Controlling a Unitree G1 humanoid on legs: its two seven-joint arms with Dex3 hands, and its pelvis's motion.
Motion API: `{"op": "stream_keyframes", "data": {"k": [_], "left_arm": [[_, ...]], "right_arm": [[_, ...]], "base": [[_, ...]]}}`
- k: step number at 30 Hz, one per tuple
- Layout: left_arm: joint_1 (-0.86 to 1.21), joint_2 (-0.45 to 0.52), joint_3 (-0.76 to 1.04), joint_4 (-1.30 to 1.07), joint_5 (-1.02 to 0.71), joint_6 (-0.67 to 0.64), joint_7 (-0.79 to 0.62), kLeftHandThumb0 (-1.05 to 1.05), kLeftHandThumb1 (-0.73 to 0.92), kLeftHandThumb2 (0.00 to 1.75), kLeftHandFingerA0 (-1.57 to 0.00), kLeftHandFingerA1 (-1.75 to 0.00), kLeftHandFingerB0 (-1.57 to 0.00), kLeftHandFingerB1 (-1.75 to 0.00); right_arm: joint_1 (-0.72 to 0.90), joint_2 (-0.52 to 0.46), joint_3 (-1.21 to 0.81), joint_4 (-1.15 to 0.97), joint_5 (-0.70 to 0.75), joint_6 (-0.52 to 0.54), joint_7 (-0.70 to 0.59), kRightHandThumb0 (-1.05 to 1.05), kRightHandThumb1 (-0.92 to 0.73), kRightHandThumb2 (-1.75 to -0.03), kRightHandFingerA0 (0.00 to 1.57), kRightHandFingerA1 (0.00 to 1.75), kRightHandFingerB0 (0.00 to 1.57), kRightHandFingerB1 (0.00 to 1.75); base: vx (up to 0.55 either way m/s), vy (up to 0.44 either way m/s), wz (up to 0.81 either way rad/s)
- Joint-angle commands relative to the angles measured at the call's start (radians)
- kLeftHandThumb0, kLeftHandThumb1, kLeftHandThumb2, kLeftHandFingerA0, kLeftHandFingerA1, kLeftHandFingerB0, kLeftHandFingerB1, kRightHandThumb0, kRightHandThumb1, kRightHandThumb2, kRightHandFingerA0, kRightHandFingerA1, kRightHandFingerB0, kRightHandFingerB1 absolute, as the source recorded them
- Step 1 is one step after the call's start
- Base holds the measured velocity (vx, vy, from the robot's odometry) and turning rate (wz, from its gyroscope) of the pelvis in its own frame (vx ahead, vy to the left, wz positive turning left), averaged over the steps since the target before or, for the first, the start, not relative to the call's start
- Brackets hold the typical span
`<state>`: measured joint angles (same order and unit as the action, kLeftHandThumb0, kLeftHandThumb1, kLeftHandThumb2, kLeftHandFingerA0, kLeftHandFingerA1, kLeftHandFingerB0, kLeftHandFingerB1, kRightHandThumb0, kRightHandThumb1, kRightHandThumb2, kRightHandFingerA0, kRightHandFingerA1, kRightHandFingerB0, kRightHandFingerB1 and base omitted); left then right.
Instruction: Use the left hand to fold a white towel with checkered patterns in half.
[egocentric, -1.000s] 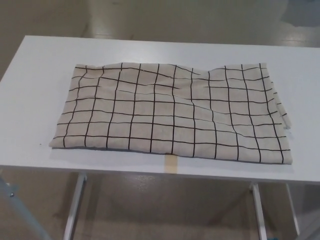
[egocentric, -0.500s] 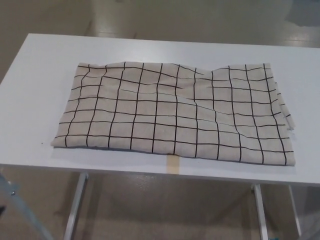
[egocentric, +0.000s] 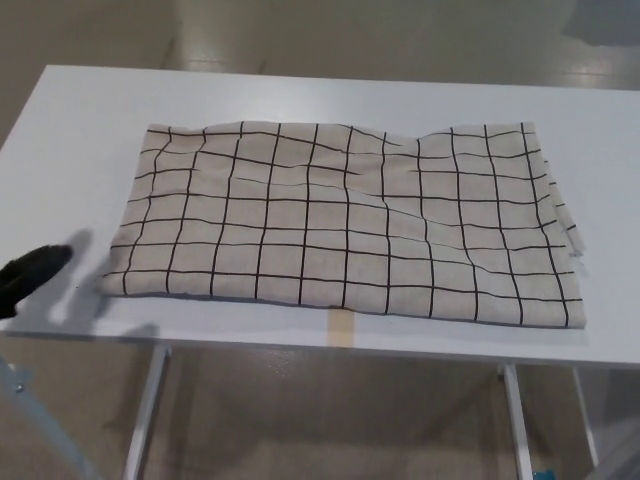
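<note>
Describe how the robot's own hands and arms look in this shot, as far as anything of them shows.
Only a small part of the left hand shows, at the picture's left edge beside the towel. It is matt black, a rounded, blurred shape with no visible markings, cables or sleeve. Its fingers cannot be told apart. No forearm shows, and the right hand is out of view.

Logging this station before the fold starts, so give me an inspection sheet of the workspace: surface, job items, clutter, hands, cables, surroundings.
Surface: white table, a small tan tape strip at its near edge.
Job's things: checkered towel lies flat, folded over on itself, slightly rippled, layered edges showing on its right side.
Clutter: nothing seen.
Hands: left hand at the picture's left edge, near the towel's near-left corner, apart from it; right hand not in view.
Cables: nothing seen.
Surroundings: glossy floor, table's metal legs below.
</note>
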<state>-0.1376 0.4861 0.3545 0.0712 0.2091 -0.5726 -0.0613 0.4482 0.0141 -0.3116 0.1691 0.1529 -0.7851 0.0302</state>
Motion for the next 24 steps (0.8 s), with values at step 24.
{"op": "stream_keyframes", "data": {"k": [24], "left_arm": [[-0.195,0.235,-0.499,0.357,0.608,0.041,0.161,-0.56,0.36,0.75,0.0,-0.14,0.0,-0.17]], "right_arm": [[0.047,-0.024,0.065,0.193,-0.011,-0.067,0.078,-0.57,-0.77,-0.63,0.26,0.39,0.24,0.32]], "base": [[0.0,0.0,0.0]]}}
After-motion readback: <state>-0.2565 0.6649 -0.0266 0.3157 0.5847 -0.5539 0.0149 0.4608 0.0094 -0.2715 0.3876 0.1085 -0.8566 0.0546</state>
